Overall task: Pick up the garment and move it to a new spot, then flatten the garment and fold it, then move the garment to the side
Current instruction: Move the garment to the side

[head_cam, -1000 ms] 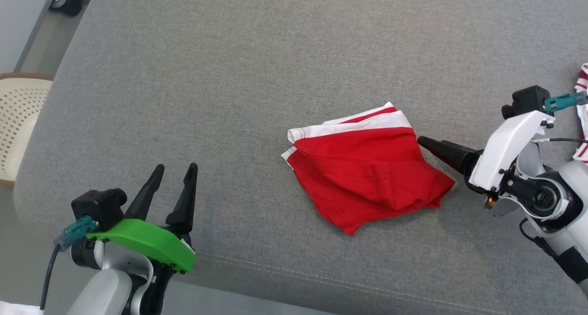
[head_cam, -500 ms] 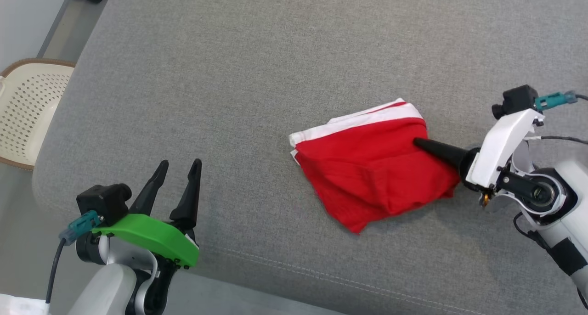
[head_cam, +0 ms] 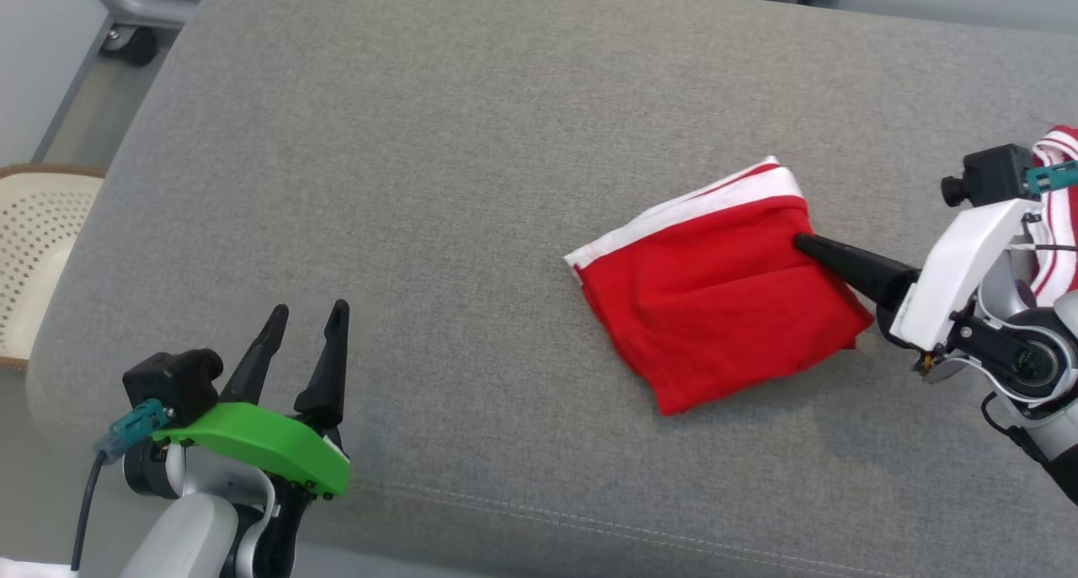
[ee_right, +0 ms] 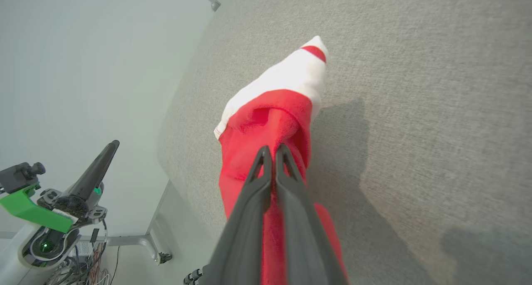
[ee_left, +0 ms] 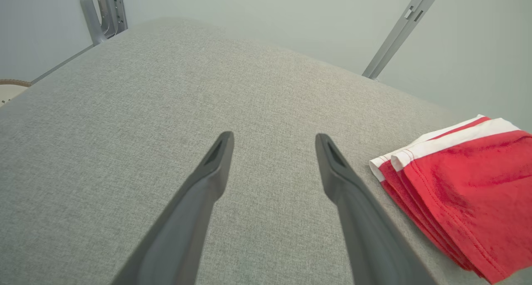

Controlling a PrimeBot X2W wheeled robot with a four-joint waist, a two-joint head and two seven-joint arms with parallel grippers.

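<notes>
The garment (head_cam: 716, 308) is a folded red piece with a white band along its far edge, lying on the grey cushion (head_cam: 421, 182) right of centre. My right gripper (head_cam: 800, 243) comes in from the right and is shut on the garment's upper right edge. In the right wrist view its fingers (ee_right: 270, 150) press together with red cloth (ee_right: 270, 123) bunched and raised around them. My left gripper (head_cam: 307, 313) stands open near the front left edge, well apart from the cloth. In the left wrist view, between its spread fingers (ee_left: 274, 139) is bare cushion, and the garment (ee_left: 465, 193) lies to the right.
Another red-and-white striped cloth (head_cam: 1057, 224) lies at the right edge behind my right wrist. A cream perforated basket (head_cam: 34, 249) stands off the cushion's left side. A castor of a metal frame (head_cam: 130, 43) is at the far left corner. The cushion's seam (head_cam: 589, 523) runs along the front.
My right gripper moved onto the garment's right edge and shut on it, bunching the cloth there. The head camera shifted. The left gripper stayed open in place.
</notes>
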